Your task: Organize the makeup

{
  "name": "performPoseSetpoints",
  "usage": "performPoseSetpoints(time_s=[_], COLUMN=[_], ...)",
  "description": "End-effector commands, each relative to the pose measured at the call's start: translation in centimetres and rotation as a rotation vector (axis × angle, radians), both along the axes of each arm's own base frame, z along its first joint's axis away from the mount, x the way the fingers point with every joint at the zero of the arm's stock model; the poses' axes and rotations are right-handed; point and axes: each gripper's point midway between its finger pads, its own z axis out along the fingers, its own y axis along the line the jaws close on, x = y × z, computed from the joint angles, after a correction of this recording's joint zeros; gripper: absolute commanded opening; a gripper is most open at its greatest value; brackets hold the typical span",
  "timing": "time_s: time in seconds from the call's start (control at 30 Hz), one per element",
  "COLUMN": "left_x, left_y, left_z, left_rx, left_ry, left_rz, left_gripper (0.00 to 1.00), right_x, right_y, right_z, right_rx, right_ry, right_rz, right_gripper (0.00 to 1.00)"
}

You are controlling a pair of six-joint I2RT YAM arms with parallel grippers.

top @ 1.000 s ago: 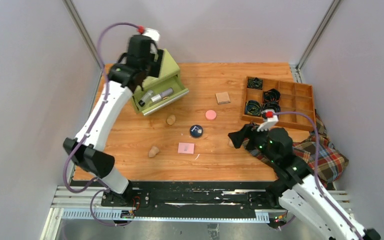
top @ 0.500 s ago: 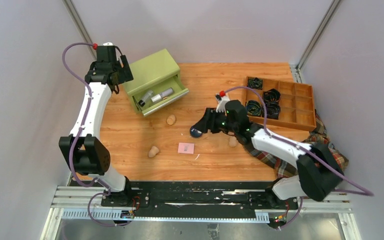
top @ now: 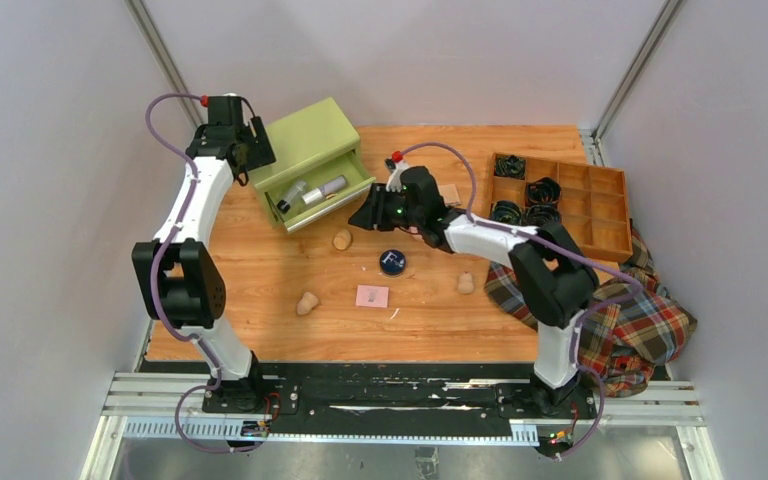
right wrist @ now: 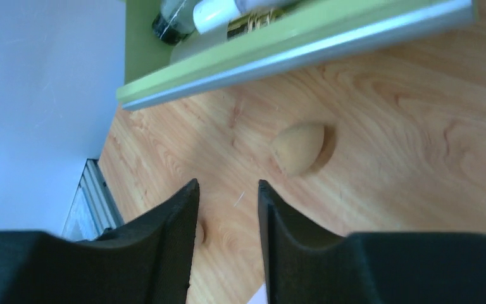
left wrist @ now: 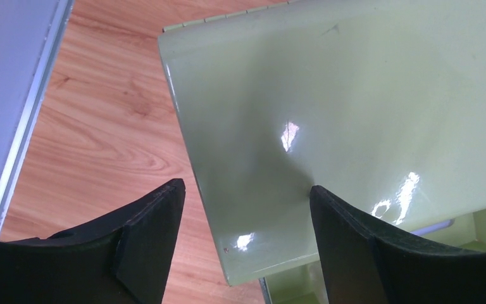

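Note:
The makeup lies scattered on the wooden table. A navy compact [top: 392, 262] and a pink square pad [top: 371, 296] sit mid-table, with tan sponges [top: 342, 239] [top: 307, 302] [top: 466, 284] around them. Clear bottles [top: 293, 193] and a white tube [top: 326, 187] lie in the open green drawer [top: 355, 193]. My right gripper [top: 362, 218] [right wrist: 228, 183] hovers just in front of that drawer, its jaws narrowly apart and empty, with a sponge [right wrist: 299, 148] just ahead. My left gripper [top: 257, 160] [left wrist: 247, 187] is open over the left corner of the green box [left wrist: 329, 126]. The pink disc is hidden.
A wooden divided tray [top: 600, 215] at the right holds black coiled bands [top: 542, 190]. Plaid cloth [top: 640, 310] hangs over the table's right front corner. A tan square [top: 450, 192] peeks out behind my right arm. Grey walls close in the back and sides.
My right arm has swung from the front right across the table to the drawer front, its jaws narrowing. The left gripper has moved off the box top to its left corner.

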Motion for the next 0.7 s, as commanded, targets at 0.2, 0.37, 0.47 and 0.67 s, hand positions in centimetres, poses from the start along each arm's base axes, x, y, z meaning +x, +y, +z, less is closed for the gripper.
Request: performPoseSetpoints(time_s=[0.2,0.37,0.47,0.67], left_x=[-0.9,-0.1,0.1,-0.1], left_y=[0.0,-0.3,-0.8,-1.1], left_z=[-2.2,-2.5,-2.9,-4.7], left_rx=[-0.046,-0.051,-0.062,-0.077], left_ry=[0.038,0.056,0.073,0.123], left_rz=[0.007,-0.036,-0.073,-0.093], left_gripper=[0.77,0.77,0.78,0.79], right_x=[4.4,6.6,8.1,10.6], right_y=[5.5,7.0,7.7,9.0], right_z=[-1.3,-1.3,-0.5,0.8], right_rx=[0.018,0.040,0.023,0.032], right_ry=[-0.009,-0.022,-0.078,-0.190], right_rz=[0.058,0.023,0.017,0.009], right_gripper=[0.26,0.25,0.25,0.27])
